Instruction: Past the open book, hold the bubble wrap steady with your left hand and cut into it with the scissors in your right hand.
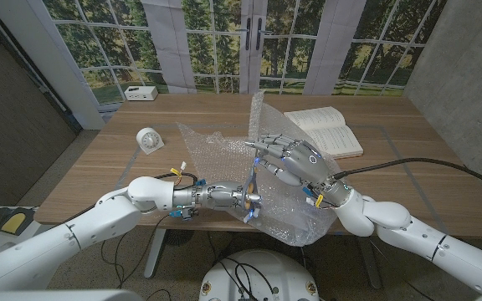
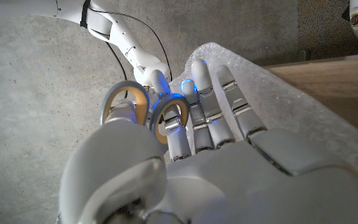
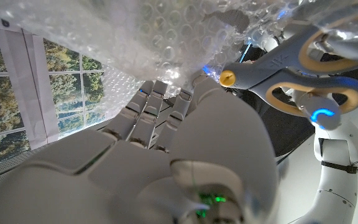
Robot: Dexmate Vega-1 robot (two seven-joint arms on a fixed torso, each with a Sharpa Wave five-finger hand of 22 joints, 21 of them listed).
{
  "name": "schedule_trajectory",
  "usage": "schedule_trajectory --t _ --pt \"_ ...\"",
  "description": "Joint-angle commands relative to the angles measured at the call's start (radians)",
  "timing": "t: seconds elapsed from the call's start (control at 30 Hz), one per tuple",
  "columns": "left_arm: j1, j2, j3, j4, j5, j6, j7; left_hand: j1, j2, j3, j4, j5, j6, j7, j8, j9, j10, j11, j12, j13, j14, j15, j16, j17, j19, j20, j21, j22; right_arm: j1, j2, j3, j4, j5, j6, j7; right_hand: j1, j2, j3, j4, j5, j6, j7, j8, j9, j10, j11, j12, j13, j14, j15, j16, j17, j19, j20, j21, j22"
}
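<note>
A crumpled sheet of clear bubble wrap (image 1: 216,150) lies mid-table, one fold standing up; it also shows in the right wrist view (image 3: 166,37). My right hand (image 1: 295,163) grips that raised fold, its fingers (image 3: 148,112) against the sheet. The grey scissors with yellow-lined loops (image 3: 303,74) (image 2: 129,102) sit in my left hand (image 1: 249,201), whose fingers (image 2: 194,106) pass through the loops. In the head view the scissors (image 1: 254,184) stand just left of my right hand, close to the wrap. Their blades are hidden behind my right hand and the sheet.
An open book (image 1: 325,130) lies just beyond my right hand. A small white clock (image 1: 149,140) stands at the left of the wooden table (image 1: 99,167), and a white box (image 1: 141,92) sits at the far left edge. A black cable (image 1: 408,163) crosses the right side.
</note>
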Motion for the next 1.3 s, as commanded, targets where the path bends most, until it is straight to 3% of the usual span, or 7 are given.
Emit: schedule_trajectory --t 0.03,0.43,0.73,1.17,1.3 --pt "-0.002 -0.013 0.006 0.001 0.010 -0.011 0.002 0.133 0.090 0.091 -0.020 0.008 0.031 0.030 0.014 0.015 0.023 -0.051 0.004 0.018 0.007 -0.023 -0.011 0.015 -0.005 -0.005 0.021 0.012 -0.011 -0.003 0.009 -0.008 -0.002 -0.011 -0.002 0.013 -0.002 0.000 0.005 0.005 0.007 0.001 0.001 0.005 0.005 0.000 0.008 0.005 0.006 -0.190 0.000 0.006 0.009 -0.054 0.006 0.003" --pt "-0.008 -0.009 0.011 0.001 0.024 -0.016 -0.004 0.136 0.089 0.161 0.002 -0.015 -0.007 0.023 0.025 0.041 0.004 -0.067 0.000 0.042 0.002 -0.037 -0.034 0.032 -0.018 -0.013 0.046 0.024 -0.019 -0.010 0.014 -0.018 -0.006 -0.018 -0.005 0.014 -0.002 -0.001 0.005 0.005 0.007 0.001 0.000 0.005 0.004 0.000 0.009 0.005 0.006 -0.190 -0.003 0.008 0.008 -0.053 0.006 0.003" --pt "-0.012 -0.020 0.017 0.011 0.023 -0.027 -0.015 0.128 0.087 0.208 0.029 -0.054 -0.036 0.020 0.041 0.069 -0.009 -0.065 -0.010 0.050 -0.012 -0.040 -0.048 0.055 -0.034 -0.017 0.066 0.033 -0.013 -0.014 0.003 -0.015 -0.018 -0.011 0.015 0.014 -0.002 -0.001 0.006 0.005 0.006 0.001 -0.001 0.005 0.003 0.000 0.011 0.005 0.007 -0.190 -0.006 0.010 0.005 -0.052 0.005 0.003" --pt "-0.010 -0.050 0.013 0.038 0.010 -0.081 -0.028 0.116 0.086 0.237 0.049 -0.085 -0.052 0.021 0.053 0.082 -0.016 -0.066 -0.014 0.061 -0.017 -0.041 -0.053 0.074 -0.049 -0.018 0.084 0.039 -0.016 -0.013 -0.001 -0.020 -0.011 -0.020 0.045 0.014 -0.002 -0.001 0.006 0.005 0.006 0.001 -0.002 0.005 0.003 0.000 0.012 0.005 0.007 -0.190 -0.007 0.012 0.003 -0.051 0.004 0.003" --pt "-0.011 -0.057 0.014 0.047 -0.002 -0.088 -0.040 0.108 0.084 0.234 0.050 -0.100 -0.066 0.019 0.057 0.086 0.002 -0.077 0.010 0.095 -0.006 -0.037 -0.003 0.130 -0.060 -0.019 0.102 0.048 -0.015 -0.010 0.000 -0.020 -0.007 -0.024 0.052 0.014 -0.002 -0.001 0.006 0.006 0.006 0.001 -0.002 0.005 0.002 0.000 0.011 0.004 0.006 -0.190 -0.008 0.012 0.003 -0.051 0.004 0.003"
